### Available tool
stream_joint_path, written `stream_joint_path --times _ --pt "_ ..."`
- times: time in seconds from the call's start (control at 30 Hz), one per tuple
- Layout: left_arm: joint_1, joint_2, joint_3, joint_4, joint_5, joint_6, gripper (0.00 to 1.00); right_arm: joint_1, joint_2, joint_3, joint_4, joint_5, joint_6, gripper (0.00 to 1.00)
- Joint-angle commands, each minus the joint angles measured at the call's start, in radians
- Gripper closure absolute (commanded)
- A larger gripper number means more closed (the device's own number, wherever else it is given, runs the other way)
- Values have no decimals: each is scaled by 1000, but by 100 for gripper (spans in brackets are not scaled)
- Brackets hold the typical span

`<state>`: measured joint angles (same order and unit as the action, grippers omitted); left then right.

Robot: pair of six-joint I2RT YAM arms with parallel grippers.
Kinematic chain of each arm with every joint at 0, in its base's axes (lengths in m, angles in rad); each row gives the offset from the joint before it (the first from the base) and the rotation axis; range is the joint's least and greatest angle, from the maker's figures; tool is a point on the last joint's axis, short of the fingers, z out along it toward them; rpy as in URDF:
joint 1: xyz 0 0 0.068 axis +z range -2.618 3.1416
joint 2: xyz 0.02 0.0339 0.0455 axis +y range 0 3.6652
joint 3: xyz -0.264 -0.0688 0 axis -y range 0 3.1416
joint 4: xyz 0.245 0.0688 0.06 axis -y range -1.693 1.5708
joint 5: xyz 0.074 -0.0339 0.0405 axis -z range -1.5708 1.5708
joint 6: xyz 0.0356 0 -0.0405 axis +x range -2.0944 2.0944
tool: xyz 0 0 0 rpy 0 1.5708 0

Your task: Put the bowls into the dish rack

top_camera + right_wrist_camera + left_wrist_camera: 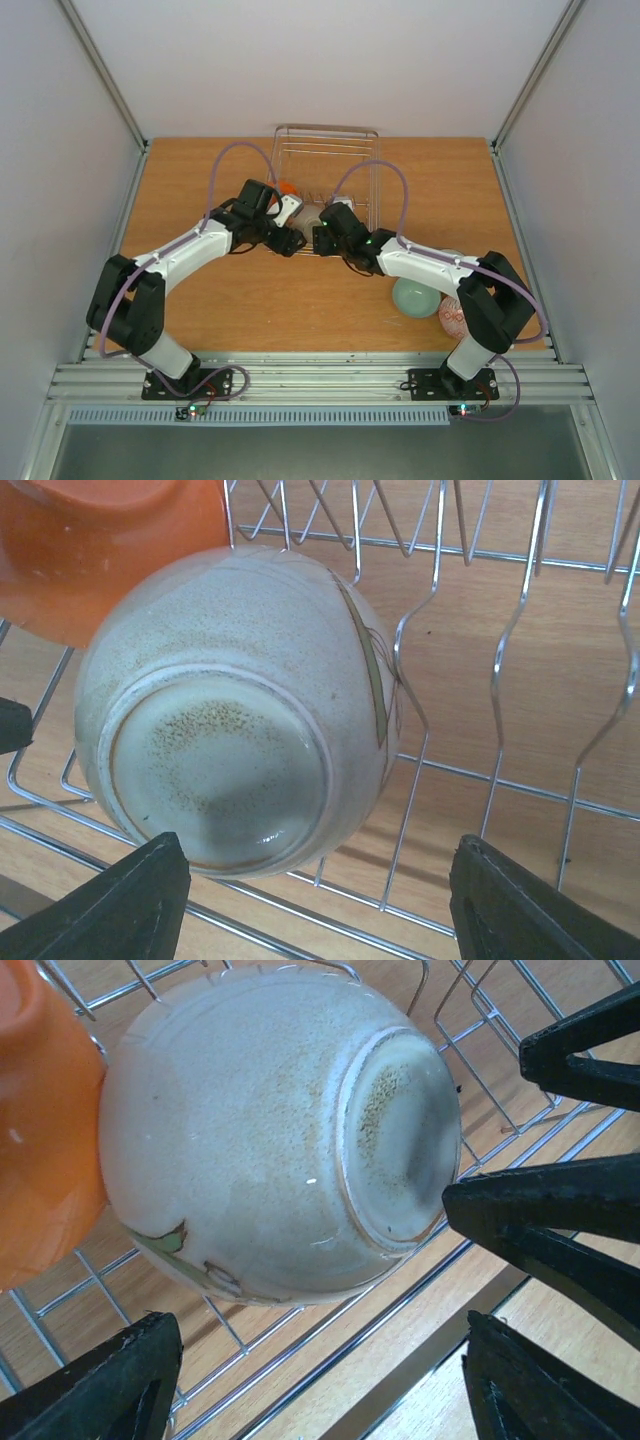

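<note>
Up at 12 o'clock on the brown wooden table [250, 300] sits the dish rack [328, 128]. A speckled white bowl [270, 1130] stands on its side in it, propped by the wires, likely so more bowls fit. An orange bowl [40, 1130] touches it at 11 o'clock. The left gripper [315, 1360] and right gripper [320, 880] gape wide, holding nothing. A mint bowl [413, 297] and a patterned bowl [451, 318] sit at 4 o'clock. White walls [320, 60] stand around.

Wooden table [200, 190] (white walls [320, 60] around)
</note>
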<state>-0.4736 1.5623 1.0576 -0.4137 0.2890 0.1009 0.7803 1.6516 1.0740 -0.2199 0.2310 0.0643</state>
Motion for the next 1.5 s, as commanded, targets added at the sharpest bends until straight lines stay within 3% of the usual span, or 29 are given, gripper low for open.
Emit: stream_joint_path --times 0.0,0.27,0.73,1.1,1.33,1.47 --pt "6 68 43 -12 -31 -21 24 10 -38 -47 -11 15 31 28" --pt "13 104 78 -7 -22 -101 23 10 -50 -78 -7 23 35 28" --pt "53 122 100 -39 -162 -257 23 10 -56 -93 -6 39 37 27" --pt "112 75 30 70 -41 -312 24 10 -53 -107 4 36 49 27" --pt "113 165 70 24 -22 -306 23 10 -72 -125 4 36 57 27" --pt "112 210 84 20 60 -312 24 9 -92 -143 5 40 65 27"
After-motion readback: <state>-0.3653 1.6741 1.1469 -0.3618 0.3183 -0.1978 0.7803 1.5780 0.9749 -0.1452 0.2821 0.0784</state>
